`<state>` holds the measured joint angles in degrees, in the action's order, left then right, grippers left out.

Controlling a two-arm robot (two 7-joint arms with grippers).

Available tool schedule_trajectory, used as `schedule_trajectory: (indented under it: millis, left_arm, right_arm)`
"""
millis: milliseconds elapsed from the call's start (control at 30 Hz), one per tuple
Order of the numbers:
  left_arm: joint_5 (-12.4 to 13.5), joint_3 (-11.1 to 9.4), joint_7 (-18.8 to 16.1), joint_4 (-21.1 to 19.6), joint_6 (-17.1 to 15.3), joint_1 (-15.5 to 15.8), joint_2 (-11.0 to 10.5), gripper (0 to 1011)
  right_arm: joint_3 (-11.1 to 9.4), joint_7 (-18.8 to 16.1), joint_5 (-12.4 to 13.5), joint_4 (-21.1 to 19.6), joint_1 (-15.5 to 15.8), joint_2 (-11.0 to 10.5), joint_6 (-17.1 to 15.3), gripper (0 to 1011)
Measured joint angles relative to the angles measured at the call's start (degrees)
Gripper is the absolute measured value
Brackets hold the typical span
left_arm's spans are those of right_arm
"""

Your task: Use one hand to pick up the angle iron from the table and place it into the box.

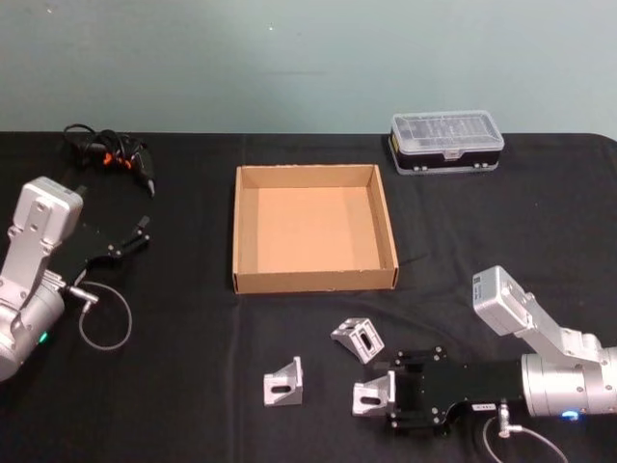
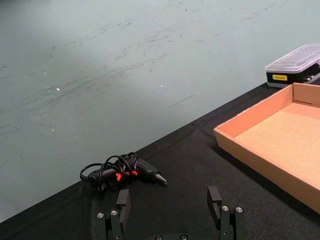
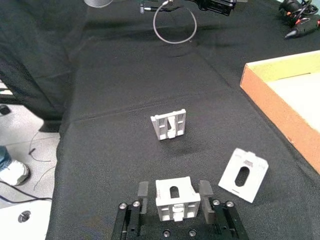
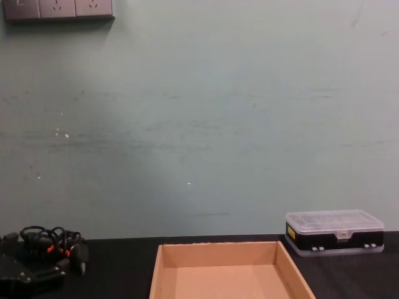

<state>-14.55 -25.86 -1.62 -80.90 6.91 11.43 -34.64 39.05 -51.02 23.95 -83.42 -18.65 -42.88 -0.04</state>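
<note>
Three silver angle irons lie on the black table (image 1: 174, 386) in front of the tan cardboard box (image 1: 313, 231): one at the left (image 1: 282, 383), one nearer the box (image 1: 359, 339), one at the right (image 1: 374, 394). My right gripper (image 1: 388, 395) sits low over the table, open, with that right angle iron (image 3: 174, 197) between its fingers (image 3: 143, 189). The other two angle irons (image 3: 169, 125) (image 3: 243, 174) lie beyond it. My left gripper (image 1: 140, 234) is parked at the table's left, open and holding nothing (image 2: 169, 202).
A clear-lidded plastic case (image 1: 446, 141) stands behind the box at the back right. A black glue gun with looped cable (image 1: 108, 151) lies at the back left. A cable loop (image 1: 104, 318) hangs by the left arm. The box is empty (image 4: 227, 271).
</note>
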Motion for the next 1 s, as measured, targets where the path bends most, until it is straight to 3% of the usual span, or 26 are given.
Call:
schedule_trajectory:
  millis: [233, 600, 767, 833, 867, 1000]
  left_arm:
    - [0.0, 0.0, 0.0, 0.0, 0.0, 0.0, 0.0, 1011]
    - [0.0, 0.0, 0.0, 0.0, 0.0, 0.0, 0.0, 1011]
    - [0.0, 0.0, 0.0, 0.0, 0.0, 0.0, 0.0, 1011]
    - [0.0, 0.0, 0.0, 0.0, 0.0, 0.0, 0.0, 1011]
    - [0.0, 0.0, 0.0, 0.0, 0.0, 0.0, 0.0, 1011]
    - [0.0, 0.0, 0.0, 0.0, 0.0, 0.0, 0.0, 1011]
  right_arm:
    - [-0.1, 0.0, 0.0, -0.2, 0.1, 0.0, 0.2, 463]
    - [-0.7, 0.5, 0.5, -1.1, 0.4, -0.3, 0.5, 458]
    - [-2.5, 2.5, 1.5, -3.2, 1.6, -1.0, 1.0, 458]
    - [-4.6, 4.9, 2.6, -5.4, 2.8, -1.5, 1.4, 459]
    - [-4.6, 4.9, 2.6, -5.4, 2.8, -1.5, 1.4, 459]
    - [-8.8, 11.5, 3.6, -9.1, 5.0, -1.7, 1.4, 458]
